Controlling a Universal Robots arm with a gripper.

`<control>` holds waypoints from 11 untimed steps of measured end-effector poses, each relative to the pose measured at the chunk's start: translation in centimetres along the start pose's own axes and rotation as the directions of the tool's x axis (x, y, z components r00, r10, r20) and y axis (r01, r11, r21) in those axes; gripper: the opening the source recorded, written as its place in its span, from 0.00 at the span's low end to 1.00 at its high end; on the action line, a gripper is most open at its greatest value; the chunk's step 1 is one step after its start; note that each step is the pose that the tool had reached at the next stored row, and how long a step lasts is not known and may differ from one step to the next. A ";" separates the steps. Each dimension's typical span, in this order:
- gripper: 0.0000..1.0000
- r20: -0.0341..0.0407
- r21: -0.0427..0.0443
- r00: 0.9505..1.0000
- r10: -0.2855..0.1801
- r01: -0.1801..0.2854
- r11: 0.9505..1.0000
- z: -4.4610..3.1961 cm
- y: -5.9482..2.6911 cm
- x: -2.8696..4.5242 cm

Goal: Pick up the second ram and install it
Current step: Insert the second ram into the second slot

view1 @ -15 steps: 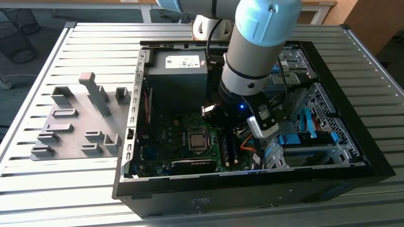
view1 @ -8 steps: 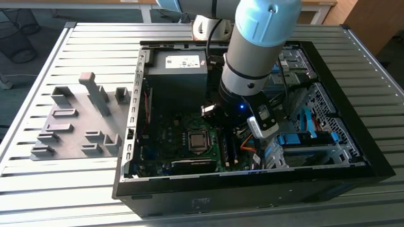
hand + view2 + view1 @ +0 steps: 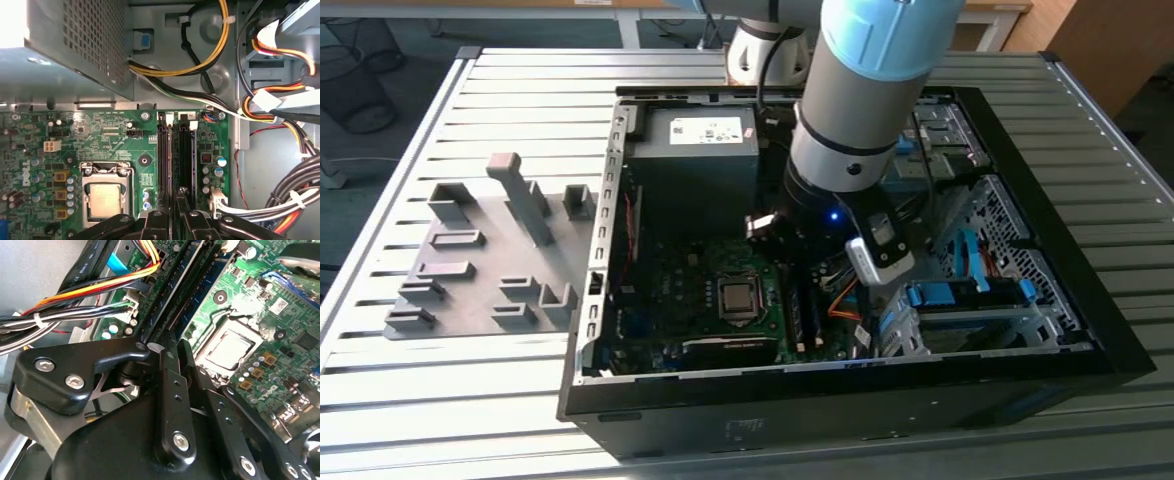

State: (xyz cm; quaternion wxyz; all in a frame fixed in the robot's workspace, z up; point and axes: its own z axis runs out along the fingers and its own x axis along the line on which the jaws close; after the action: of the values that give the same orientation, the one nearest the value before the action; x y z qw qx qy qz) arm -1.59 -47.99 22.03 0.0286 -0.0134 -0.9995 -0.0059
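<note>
Reaches down with the arm point(image 3: 867, 90) into the open computer case point(image 3: 854, 385), over the motherboard point(image 3: 100, 130). Holds the gripper point(image 3: 173, 192) just above the two black memory slots point(image 3: 164, 150), beside the processor socket point(image 3: 105, 197). Fingers point(image 3: 167, 352) clenched close together, seemingly on the second ram point(image 3: 173, 155), seen edge-on as a thin strip running along between the slots. Leaves the grey holder plate point(image 3: 480, 270) well apart, on the slatted table point(image 3: 400, 380) at the exterior view's left.
</note>
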 end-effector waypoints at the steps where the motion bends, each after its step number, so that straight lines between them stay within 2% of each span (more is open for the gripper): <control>1: 0.21 0.000 0.000 1.000 0.000 0.000 1.000 -0.22 0.00 0.01; 4: 0.21 0.000 0.000 1.000 0.000 0.000 1.000 -0.85 0.01 0.05; 11: 0.21 0.000 0.000 1.000 0.000 0.000 1.000 -0.88 0.01 0.05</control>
State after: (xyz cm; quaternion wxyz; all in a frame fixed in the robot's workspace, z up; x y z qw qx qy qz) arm -1.59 -47.99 22.91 0.0287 -0.0134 -0.9995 -0.0057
